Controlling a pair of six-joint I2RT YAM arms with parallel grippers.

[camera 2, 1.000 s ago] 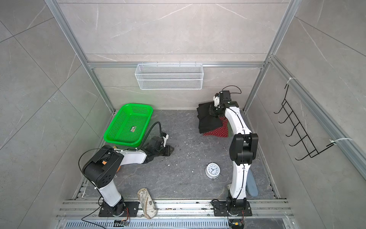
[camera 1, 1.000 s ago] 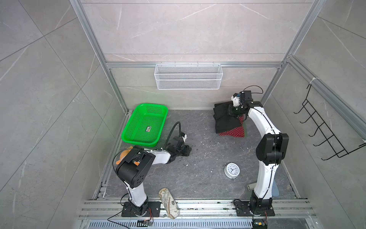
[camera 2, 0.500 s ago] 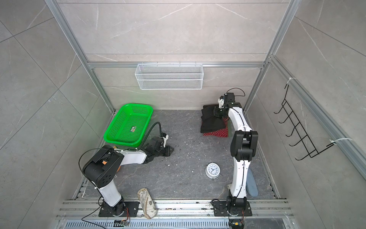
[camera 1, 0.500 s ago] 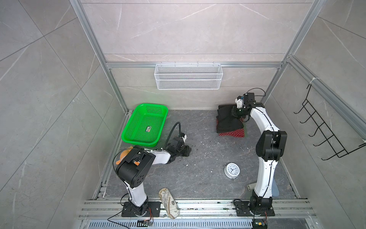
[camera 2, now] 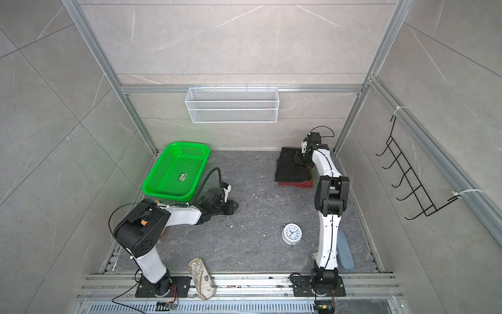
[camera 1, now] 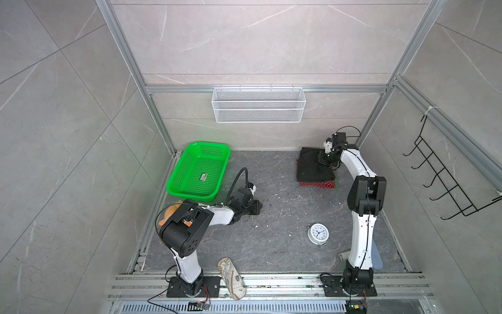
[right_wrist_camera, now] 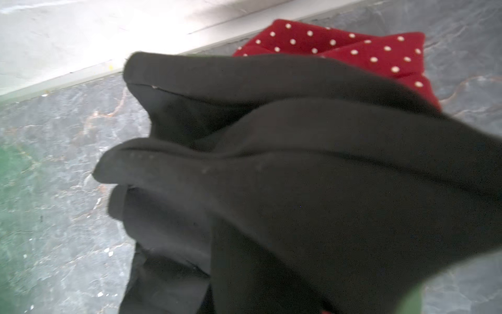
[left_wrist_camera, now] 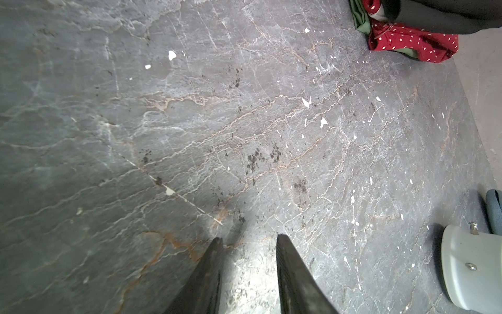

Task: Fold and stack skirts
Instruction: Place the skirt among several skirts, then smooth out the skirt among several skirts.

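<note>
The black skirt (camera 1: 312,168) (camera 2: 290,170) lies at the back right on top of the red polka-dot skirt (camera 1: 320,185) (camera 2: 296,185), whose front edge sticks out. My right gripper (camera 1: 327,160) (camera 2: 300,160) is low over the pile's far right side, shut on the black skirt. Its cloth bunches up in the right wrist view (right_wrist_camera: 298,176) and hides the jaws, with the red skirt (right_wrist_camera: 366,51) behind. An edge of the dark green skirt (left_wrist_camera: 360,19) shows under the red skirt (left_wrist_camera: 407,40). My left gripper (camera 1: 255,209) (left_wrist_camera: 248,240) rests open on the floor, holding nothing.
A bright green basket (camera 1: 190,179) stands at the back left, with an orange plush toy (camera 1: 169,212) behind the left arm. A white alarm clock (camera 1: 317,233) lies near the right arm. A patterned slipper (camera 1: 231,277) lies at the front edge, and a blue insole (camera 1: 376,257) by the right base.
My right gripper has carried the black skirt a little to the right and lowered it, so it lies squarer over the red skirt. The left arm has not moved.
</note>
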